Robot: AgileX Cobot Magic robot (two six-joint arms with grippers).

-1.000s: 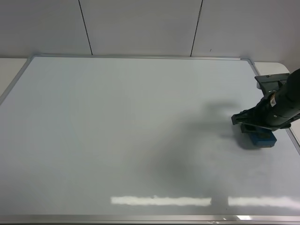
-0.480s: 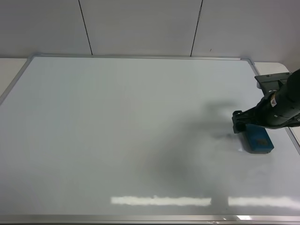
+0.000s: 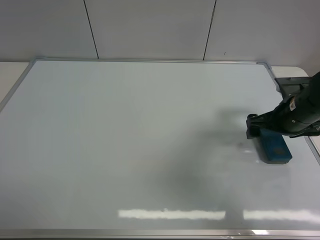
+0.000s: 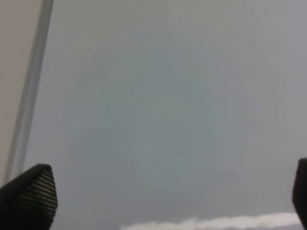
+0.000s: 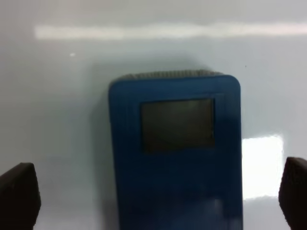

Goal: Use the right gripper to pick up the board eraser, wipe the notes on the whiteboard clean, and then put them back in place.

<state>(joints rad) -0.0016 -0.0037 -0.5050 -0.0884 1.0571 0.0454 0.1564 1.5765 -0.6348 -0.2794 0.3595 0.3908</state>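
Observation:
The whiteboard [image 3: 135, 140] fills most of the exterior view and shows no red notes; its surface looks wiped. The teal-blue board eraser [image 3: 272, 146] lies flat on the board near its right edge. My right gripper [image 3: 256, 131] hovers just above the eraser, open and empty. In the right wrist view the eraser [image 5: 175, 153] lies between the two spread fingertips of the right gripper [image 5: 156, 196], apart from both. The left wrist view shows only bare whiteboard [image 4: 158, 110], its frame, and the left gripper [image 4: 165, 201] open and empty. The left arm is out of the exterior view.
The board's silver frame [image 3: 150, 60] runs close to the back wall. A grey bracket [image 3: 289, 83] sits on my right arm. A strip of beige table [image 3: 10, 70] shows at the far left.
The right gripper has opened and is still just above the eraser. The eraser stays where it lay on the board.

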